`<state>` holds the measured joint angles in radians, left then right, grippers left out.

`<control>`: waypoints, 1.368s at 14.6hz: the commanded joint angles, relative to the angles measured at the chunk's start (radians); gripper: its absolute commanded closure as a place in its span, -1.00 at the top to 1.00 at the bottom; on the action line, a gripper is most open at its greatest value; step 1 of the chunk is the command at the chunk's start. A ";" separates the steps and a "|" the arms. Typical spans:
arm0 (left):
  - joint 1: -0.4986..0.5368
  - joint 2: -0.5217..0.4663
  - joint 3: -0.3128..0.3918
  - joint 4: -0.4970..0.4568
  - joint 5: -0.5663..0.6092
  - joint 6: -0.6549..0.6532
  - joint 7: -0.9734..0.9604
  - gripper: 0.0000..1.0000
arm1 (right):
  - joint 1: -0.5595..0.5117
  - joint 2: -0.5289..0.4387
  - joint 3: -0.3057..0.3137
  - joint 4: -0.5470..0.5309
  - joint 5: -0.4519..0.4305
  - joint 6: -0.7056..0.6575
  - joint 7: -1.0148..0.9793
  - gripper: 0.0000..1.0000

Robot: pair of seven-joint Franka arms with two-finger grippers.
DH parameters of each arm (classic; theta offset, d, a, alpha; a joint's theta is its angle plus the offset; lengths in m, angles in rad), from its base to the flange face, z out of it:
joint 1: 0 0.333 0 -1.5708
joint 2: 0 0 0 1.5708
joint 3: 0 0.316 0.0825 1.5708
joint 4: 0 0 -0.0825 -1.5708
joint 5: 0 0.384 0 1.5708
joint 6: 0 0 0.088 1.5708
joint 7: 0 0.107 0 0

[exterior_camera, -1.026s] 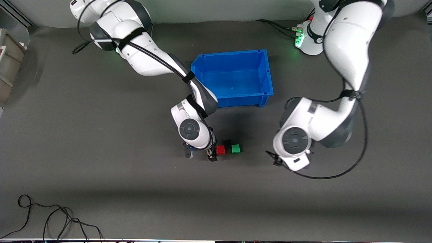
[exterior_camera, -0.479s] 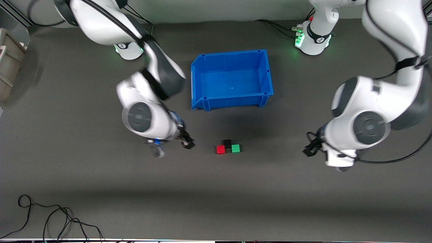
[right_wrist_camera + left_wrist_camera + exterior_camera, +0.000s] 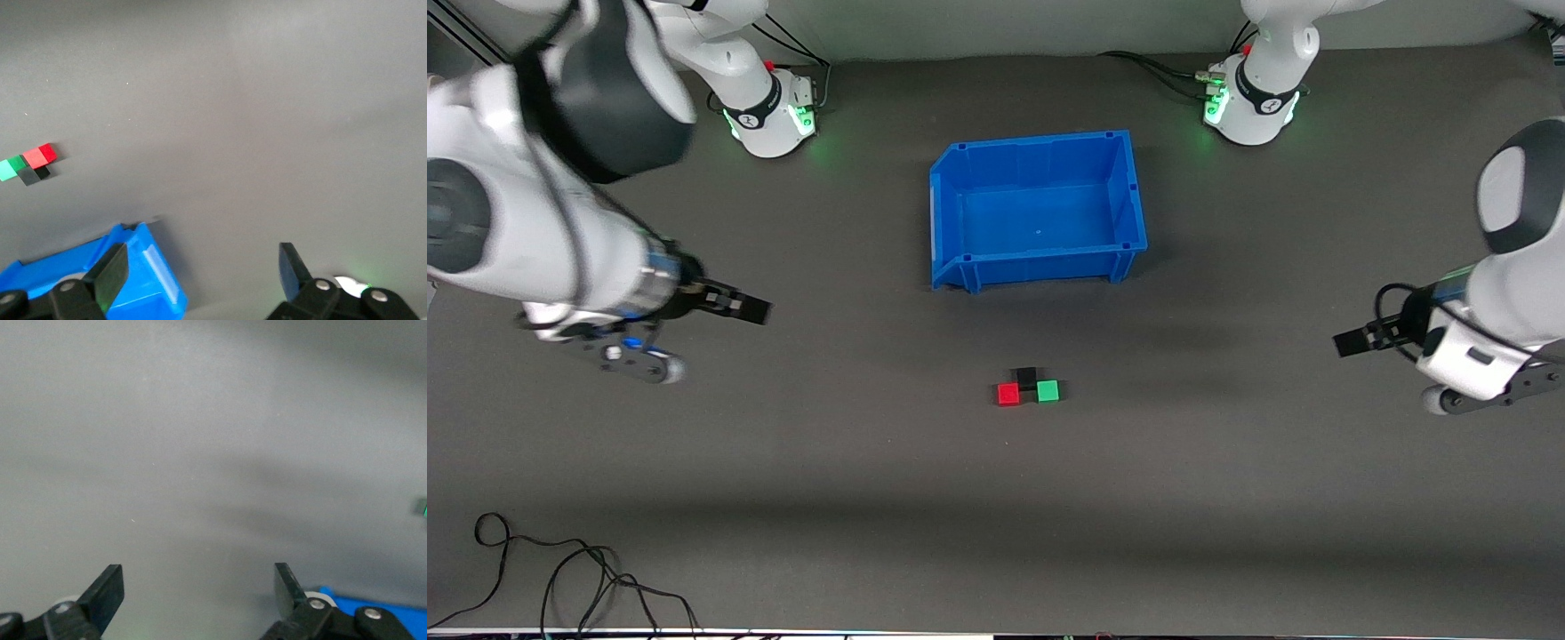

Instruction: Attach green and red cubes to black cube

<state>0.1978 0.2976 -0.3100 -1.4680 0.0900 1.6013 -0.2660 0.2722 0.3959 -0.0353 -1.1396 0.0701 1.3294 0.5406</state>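
Observation:
The red cube [image 3: 1008, 394], the black cube [image 3: 1027, 377] and the green cube [image 3: 1048, 390] sit in a tight cluster on the grey mat. The black one lies between the other two and slightly farther from the front camera. They also show in the right wrist view: red cube [image 3: 40, 155], green cube [image 3: 12, 167], black cube [image 3: 32, 175]. My right gripper [image 3: 738, 307] is open and empty, up over the mat toward the right arm's end. My left gripper [image 3: 1353, 340] is open and empty over the mat toward the left arm's end. Both are well away from the cubes.
An empty blue bin [image 3: 948, 213] stands farther from the front camera than the cubes; its corner shows in the right wrist view [image 3: 150, 280]. Loose black cables [image 3: 560, 578] lie at the near edge toward the right arm's end.
Both arms have swung up and away from the cubes, each toward its own end of the table. The right gripper was right beside the red cube. The cubes have not moved.

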 commanded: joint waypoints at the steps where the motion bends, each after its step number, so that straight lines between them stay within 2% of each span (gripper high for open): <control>1: 0.017 -0.069 -0.001 -0.078 -0.013 0.032 0.129 1.00 | -0.010 -0.006 0.005 -0.020 -0.050 0.005 -0.111 1.00; 3: 0.022 -0.107 0.000 -0.090 -0.018 0.023 0.129 1.00 | -0.011 -0.006 -0.001 -0.020 -0.091 0.005 -0.219 1.00; 5: 0.040 -0.123 -0.001 -0.094 -0.018 0.008 0.136 1.00 | -0.054 -0.008 -0.002 -0.019 -0.092 0.005 -0.307 1.00; 9: 0.064 -0.176 -0.001 -0.077 -0.024 0.014 0.226 1.00 | -0.126 -0.065 0.021 -0.045 -0.082 0.011 -0.317 1.00; 10: 0.064 -0.173 0.000 -0.042 -0.024 0.011 0.270 1.00 | -0.140 -0.083 0.026 -0.069 -0.082 0.017 -0.318 1.00; 12: 0.064 -0.172 0.003 -0.006 -0.022 0.025 0.274 1.00 | -0.194 -0.178 0.043 -0.217 -0.082 0.106 -0.388 1.00; 14: 0.084 -0.213 0.020 -0.032 -0.018 0.026 0.303 1.00 | -0.219 -0.270 0.048 -0.349 -0.084 0.207 -0.480 1.00; 16: 0.087 -0.264 0.022 -0.075 -0.027 0.039 0.326 1.00 | -0.232 -0.304 0.049 -0.365 -0.084 0.225 -0.479 1.00; 20: 0.084 -0.287 0.022 -0.104 -0.056 0.023 0.321 1.00 | -0.235 -0.402 0.049 -0.474 -0.081 0.234 -0.467 1.00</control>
<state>0.2774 0.0572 -0.2909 -1.5097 0.0681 1.6179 0.0353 0.0509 0.0781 -0.0014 -1.4967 -0.0038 1.5252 0.0848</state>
